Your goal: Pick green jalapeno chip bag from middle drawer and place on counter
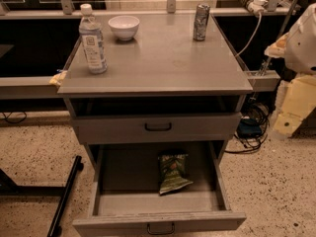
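Note:
The green jalapeno chip bag (173, 173) lies flat on the floor of the open middle drawer (123, 172), right of centre, dark top band toward the back. The drawer is pulled fully out, its black handle at the bottom edge. The counter (163, 58) is the grey cabinet top above. My arm comes in at the right edge, white above and cream below. My gripper (286, 117) hangs there beside the cabinet, well right of and above the bag, holding nothing that I can see.
On the counter stand a water bottle (93, 41) at front left, a white bowl (124, 26) at the back and a silver can (201, 21) at back right. The upper drawer front (158, 127) is shut. Cables (252, 132) lie on the floor at right; a black table leg (64, 196) is at left.

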You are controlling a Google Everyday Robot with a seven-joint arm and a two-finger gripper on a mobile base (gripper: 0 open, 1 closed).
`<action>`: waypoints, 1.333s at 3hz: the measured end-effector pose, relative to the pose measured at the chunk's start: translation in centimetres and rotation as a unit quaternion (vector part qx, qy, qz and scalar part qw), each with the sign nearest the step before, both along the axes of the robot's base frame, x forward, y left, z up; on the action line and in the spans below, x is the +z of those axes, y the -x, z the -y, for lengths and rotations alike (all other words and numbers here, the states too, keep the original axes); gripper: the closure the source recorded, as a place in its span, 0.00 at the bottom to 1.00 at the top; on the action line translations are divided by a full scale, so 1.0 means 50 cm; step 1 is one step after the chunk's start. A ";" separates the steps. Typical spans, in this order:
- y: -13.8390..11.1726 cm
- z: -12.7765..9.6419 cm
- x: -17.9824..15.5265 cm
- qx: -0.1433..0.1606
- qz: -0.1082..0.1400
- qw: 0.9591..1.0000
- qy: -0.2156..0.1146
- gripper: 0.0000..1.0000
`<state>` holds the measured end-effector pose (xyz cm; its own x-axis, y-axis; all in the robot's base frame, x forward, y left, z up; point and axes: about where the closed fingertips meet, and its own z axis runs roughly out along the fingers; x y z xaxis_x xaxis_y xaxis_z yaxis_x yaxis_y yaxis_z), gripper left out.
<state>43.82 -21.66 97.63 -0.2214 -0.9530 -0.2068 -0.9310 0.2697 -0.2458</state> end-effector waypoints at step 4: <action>-0.080 -0.053 -0.270 -0.005 -0.032 0.996 -0.082 0.64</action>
<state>47.80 -19.04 84.10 -0.2484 -0.9056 -0.3437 -0.9406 0.3103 -0.1378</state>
